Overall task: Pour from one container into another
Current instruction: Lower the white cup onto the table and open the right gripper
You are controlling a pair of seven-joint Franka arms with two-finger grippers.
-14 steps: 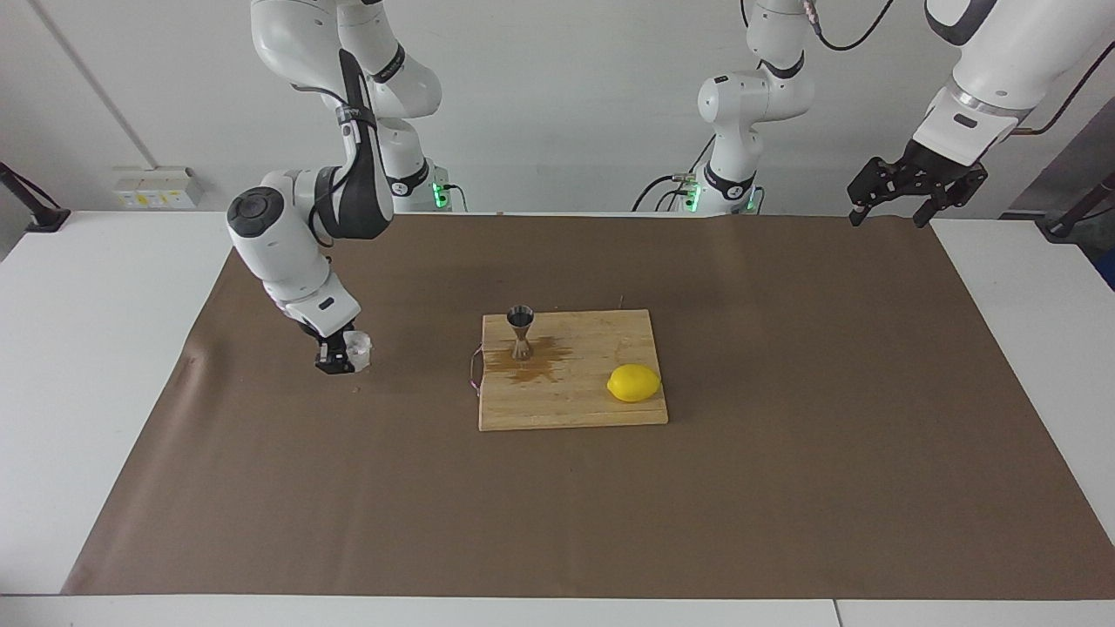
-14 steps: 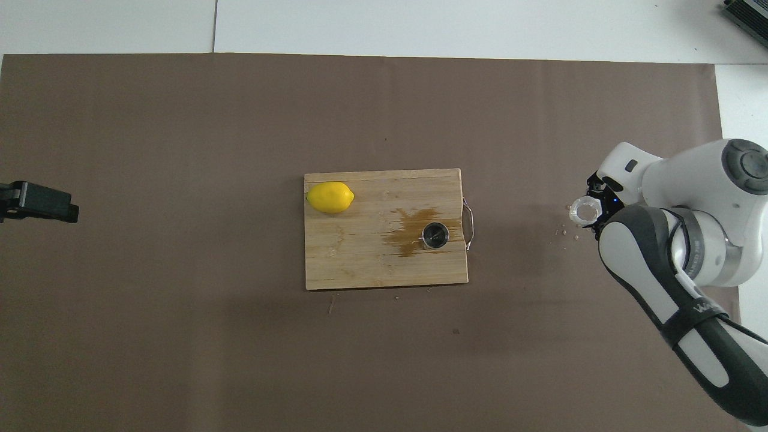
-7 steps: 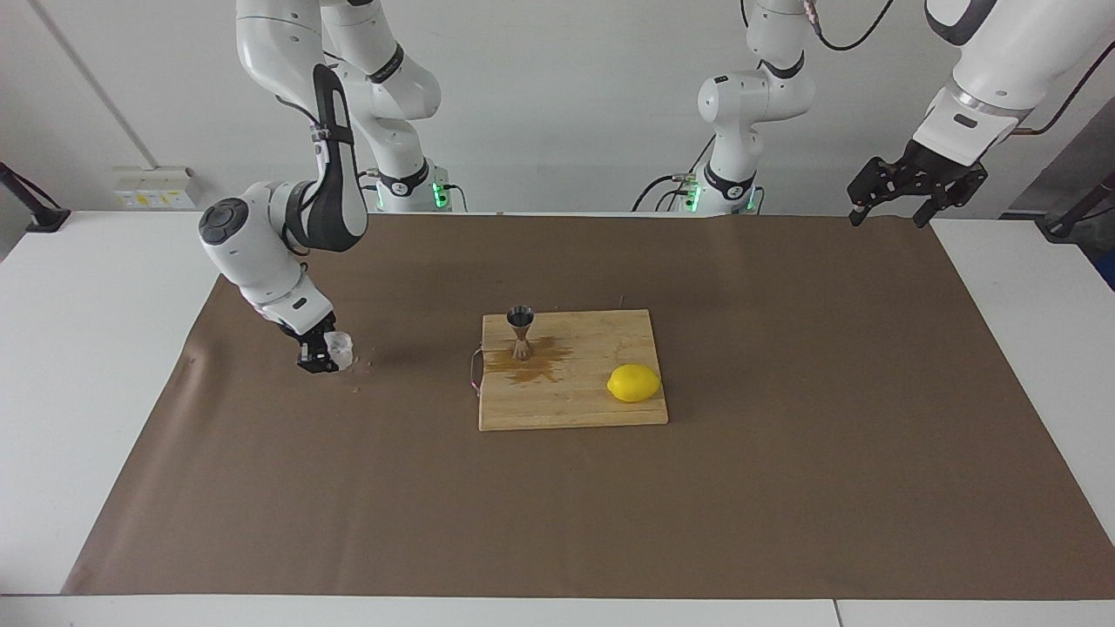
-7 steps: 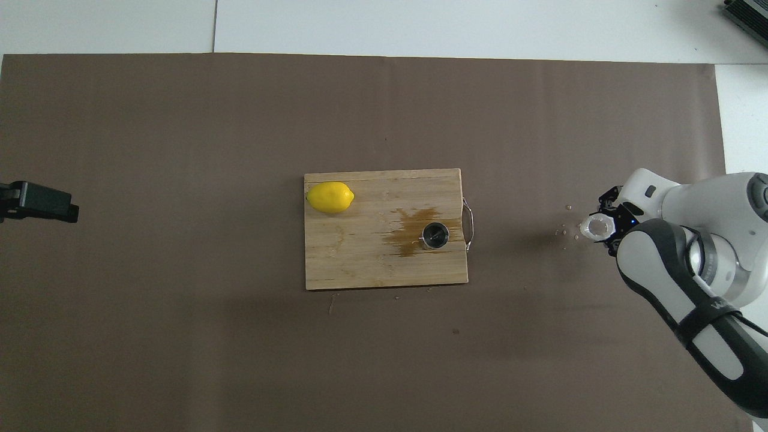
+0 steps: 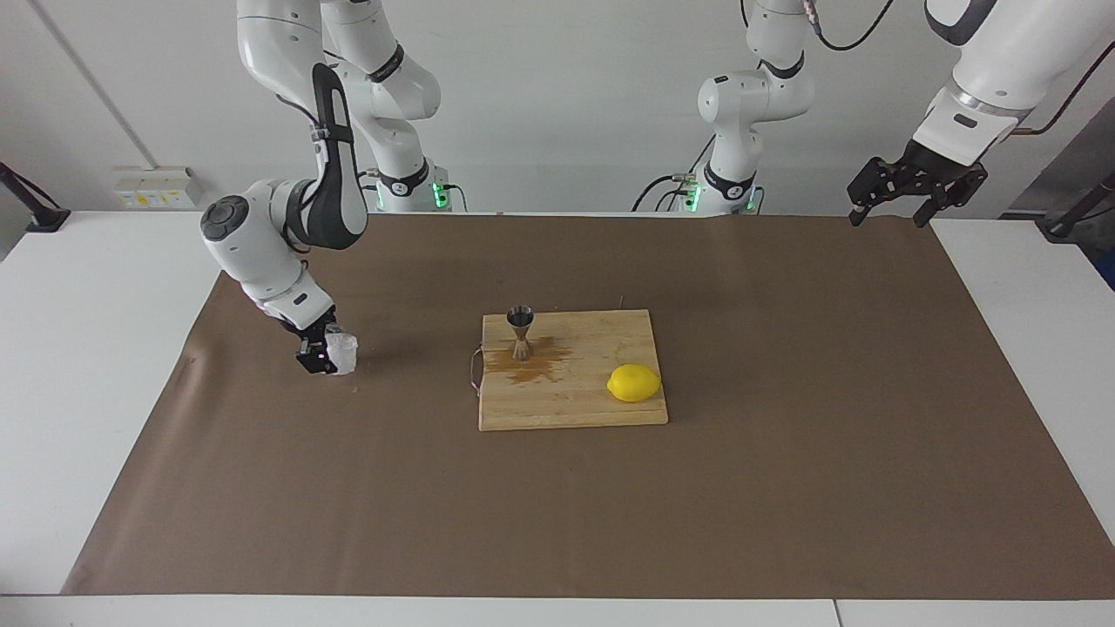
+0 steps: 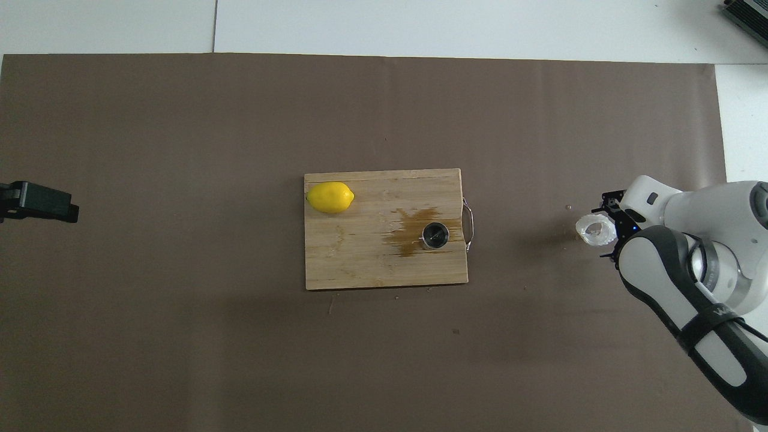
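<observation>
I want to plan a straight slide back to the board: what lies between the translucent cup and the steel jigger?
Only bare brown paper, then the board's wire handle; the overhead view shows it between cup and jigger.

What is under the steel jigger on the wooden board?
The steel jigger stands upright on the wooden board, in a brown wet stain that spreads around its foot. The wood directly beneath its base is covered.
</observation>
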